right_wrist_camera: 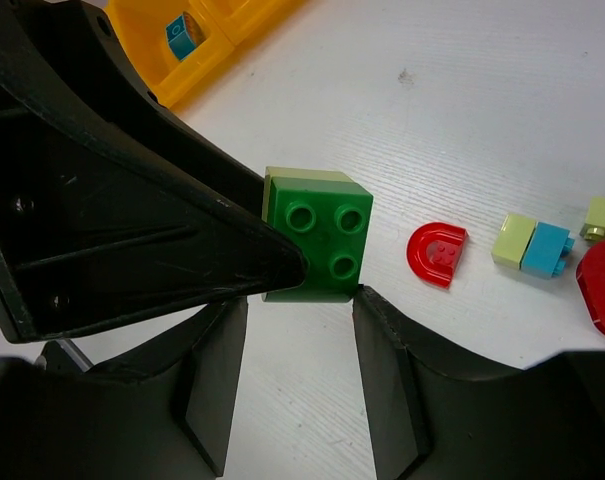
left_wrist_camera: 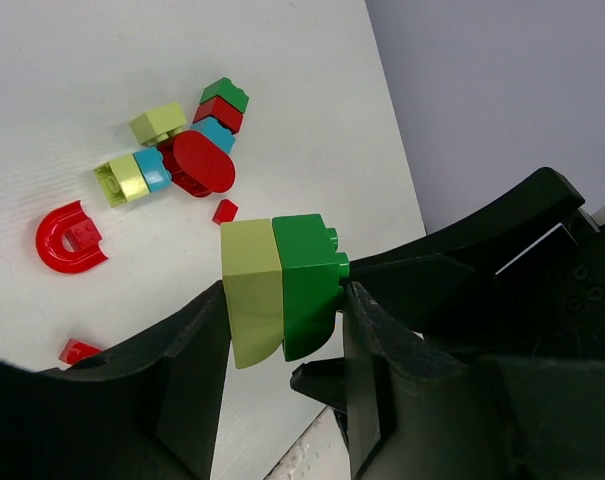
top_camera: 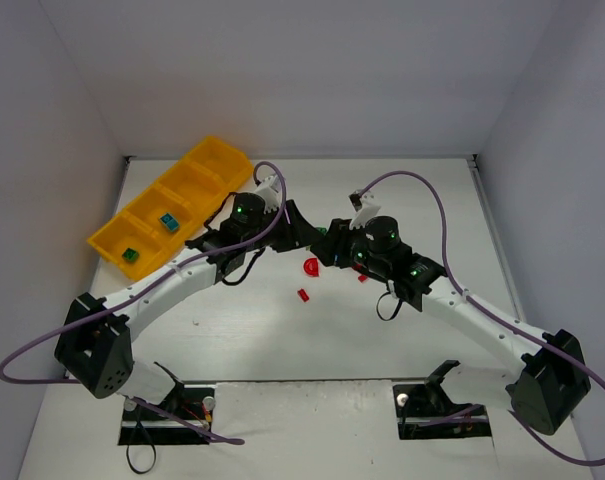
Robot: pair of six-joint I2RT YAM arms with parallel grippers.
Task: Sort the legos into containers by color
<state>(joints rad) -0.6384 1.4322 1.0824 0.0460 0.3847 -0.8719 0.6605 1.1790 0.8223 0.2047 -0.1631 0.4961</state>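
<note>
Our left gripper [left_wrist_camera: 284, 300] squeezes a green brick [left_wrist_camera: 307, 285] stuck to a yellow-green brick [left_wrist_camera: 252, 290] above the table [left_wrist_camera: 102, 60]; the right gripper [right_wrist_camera: 300, 305] crowds in close, and we cannot tell if it pinches. The loose legos [left_wrist_camera: 202, 160] and a red half-round [left_wrist_camera: 70, 235] lie just beyond. The top view alone shows the whole yellow tray [top_camera: 217, 160], with a teal brick [top_camera: 168, 221] inside, yet there the arms [top_camera: 182, 275] partly hide the held bricks.

— Where does the tray [top_camera: 204, 160] sit?
— At the far left of the table [top_camera: 312, 340], slantwise. One brick [top_camera: 130, 254] lies in its nearest compartment and another [top_camera: 168, 221] in the next (two more compartments lie behind).
— And mid-table?
— A joined pair of bricks [left_wrist_camera: 282, 290] sits between the fingers of the left gripper [left_wrist_camera: 284, 310]. Before it lies a half-round piece [top_camera: 310, 266], a small brick [top_camera: 303, 295] nearer still, and a heap of bricks [left_wrist_camera: 182, 150] just beside.
</note>
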